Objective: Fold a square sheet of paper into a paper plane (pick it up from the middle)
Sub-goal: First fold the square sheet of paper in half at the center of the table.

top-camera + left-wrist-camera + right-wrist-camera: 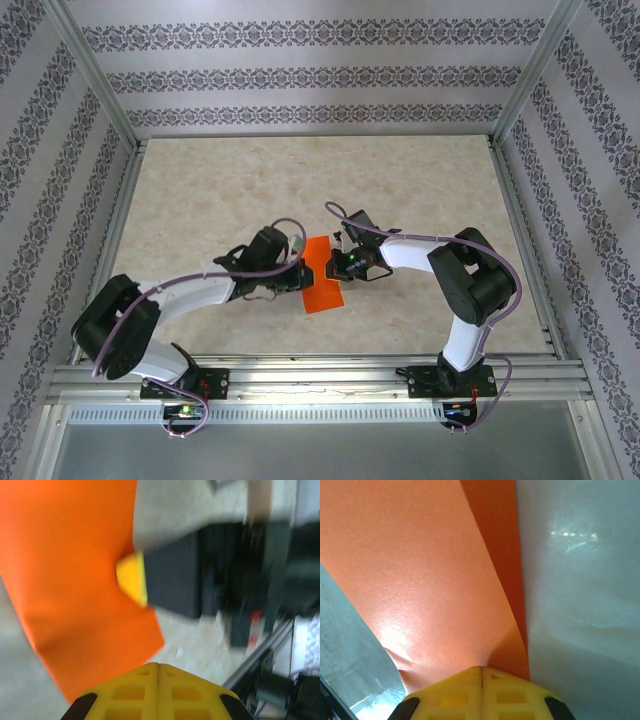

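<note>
Square sheet of paper [322, 276], right hand [481, 670] pinching its edge, left hand [158, 666] closed just beside it

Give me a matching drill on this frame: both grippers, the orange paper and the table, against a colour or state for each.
1. left gripper
2. right gripper
3. square sheet of paper
4. table

A. bright orange
B. shut, pinching the paper, which puckers at its tips
C. pale, marbled
D. shut, at the paper's left edge in the top view

Pairs: 1-D, 2-B, 3-A, 4-C
</note>
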Robot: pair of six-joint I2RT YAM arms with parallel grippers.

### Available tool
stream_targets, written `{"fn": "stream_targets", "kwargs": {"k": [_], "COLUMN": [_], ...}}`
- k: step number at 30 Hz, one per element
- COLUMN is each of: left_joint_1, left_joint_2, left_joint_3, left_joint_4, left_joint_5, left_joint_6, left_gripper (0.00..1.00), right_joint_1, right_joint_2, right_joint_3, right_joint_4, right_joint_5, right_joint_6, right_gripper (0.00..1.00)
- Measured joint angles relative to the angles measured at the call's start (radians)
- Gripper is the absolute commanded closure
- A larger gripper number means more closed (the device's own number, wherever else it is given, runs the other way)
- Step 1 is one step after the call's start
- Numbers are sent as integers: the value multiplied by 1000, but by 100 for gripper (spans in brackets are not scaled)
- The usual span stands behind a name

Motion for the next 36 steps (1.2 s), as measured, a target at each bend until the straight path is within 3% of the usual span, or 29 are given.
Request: {"fn": "stream_targets", "kwargs": {"k": [4, 10, 19, 36], "left_joint_1": [55, 68, 102, 175], "left_joint_2": [150, 286, 299, 356], "left_joint_3": [97, 126, 53, 152], "left_joint_4": [-5, -14, 107, 42], "left_joint_5": [3, -8, 60, 82], "left_joint_6": [29, 69, 69, 76], "left_gripper": [95, 96, 92, 90], "right_joint_1": [0, 0, 0, 0], "right_joint_2": [0, 0, 0, 0], "right_joint_3": [0, 0, -4, -4], "right_joint_4": [0, 0, 5, 4], "right_joint_5": [0, 0, 0, 0], "right_joint_6": [0, 0, 0, -1], "right_gripper": [100, 100, 100, 100]}}
